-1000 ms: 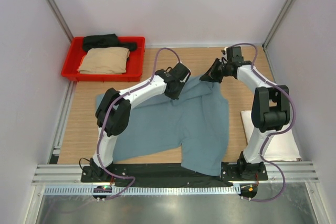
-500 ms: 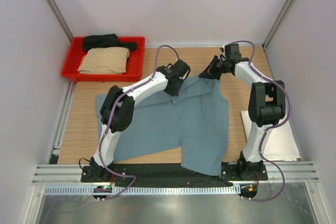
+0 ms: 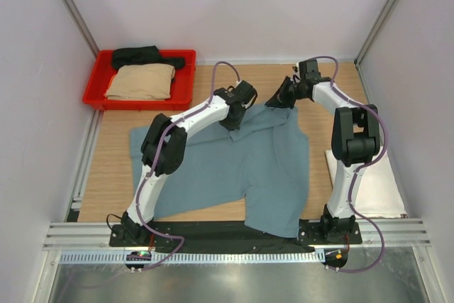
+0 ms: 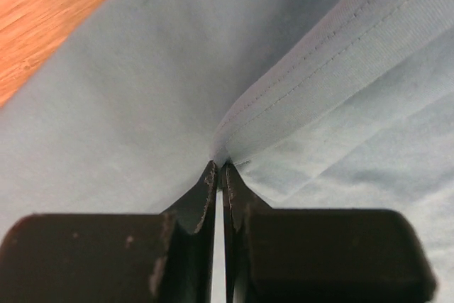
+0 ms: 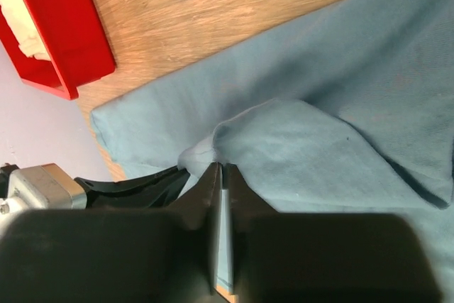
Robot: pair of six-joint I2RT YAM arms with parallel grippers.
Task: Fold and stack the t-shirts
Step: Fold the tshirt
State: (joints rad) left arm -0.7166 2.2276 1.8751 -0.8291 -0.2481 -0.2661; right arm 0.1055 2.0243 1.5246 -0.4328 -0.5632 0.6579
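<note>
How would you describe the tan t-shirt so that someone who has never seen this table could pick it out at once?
Look to the wooden table's far left corner, where a red tray sits. Two shirts lie in it. The tan t-shirt is the nearer one, neatly folded and pale sandy beige, with the black t-shirt bunched behind it.

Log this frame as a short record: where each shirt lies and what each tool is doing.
teal t-shirt: spread out unfolded, centre of scene
left tool: shut on teal t-shirt, pinching a stitched edge
right tool: shut on teal t-shirt, pinching a raised fold
red tray: far left corner, holding two shirts
tan t-shirt: folded, in the tray's near part
black t-shirt: bunched, behind the tan one
white t-shirt: lying at the near right
</note>
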